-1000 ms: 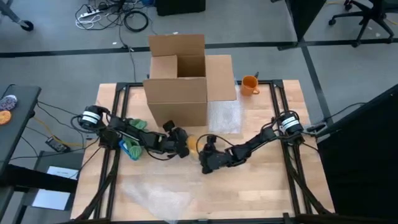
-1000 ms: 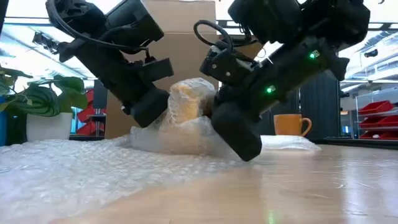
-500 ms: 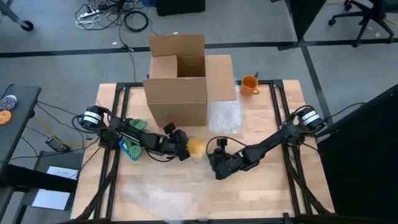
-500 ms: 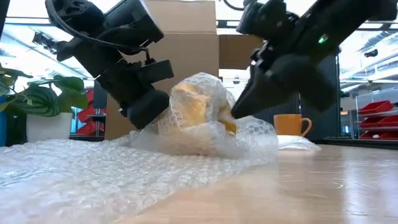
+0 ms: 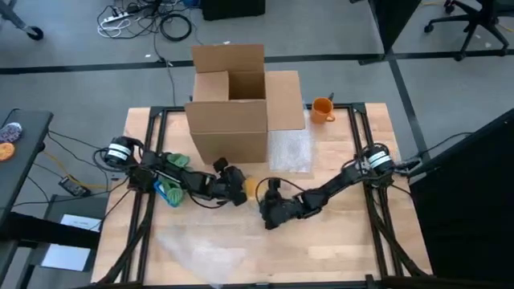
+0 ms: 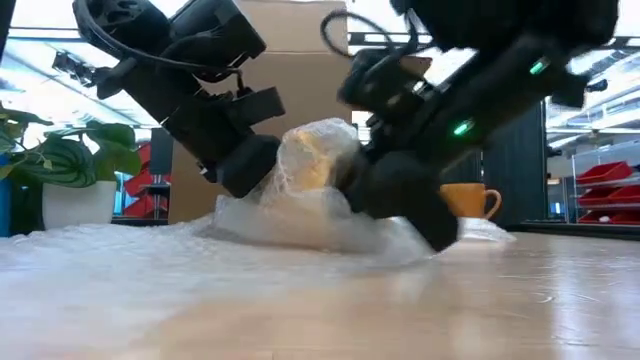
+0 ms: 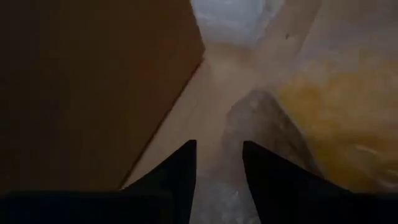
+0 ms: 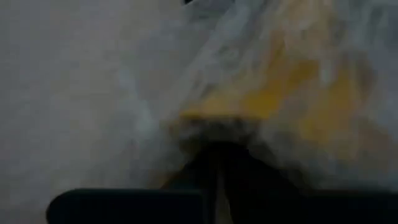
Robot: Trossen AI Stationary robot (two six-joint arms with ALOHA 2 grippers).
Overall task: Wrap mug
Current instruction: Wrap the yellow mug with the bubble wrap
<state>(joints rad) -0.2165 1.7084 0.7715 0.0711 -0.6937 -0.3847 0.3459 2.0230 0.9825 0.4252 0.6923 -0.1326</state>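
We are in the middle of the wrapping: the yellow mug (image 6: pixel 312 160) lies on the wooden surface (image 5: pixel 345 241) just in front of the cardboard box (image 5: pixel 229 120), already covered by the bubble wrap (image 6: pixel 300 215), and both hands are at it. The left hand (image 5: pixel 238 187) is against the mug's left side; in its wrist view the two fingers (image 7: pixel 180 174) stand a little apart with wrap between them, so it seems released or only lightly pressing, not clenched. The right hand (image 5: pixel 269 210) is low on the other side; its wrist view shows the fingers together, pinching the wrap just under the mug. To do this step well, we think the left hand should hold the mug steady while the right hand pulls the sheet tight and folds it over, low and slowly. If we pull too fast, the mug can roll or the wrap can slip out. A second, orange mug (image 5: pixel 322 108) stands well apart, beside the box.
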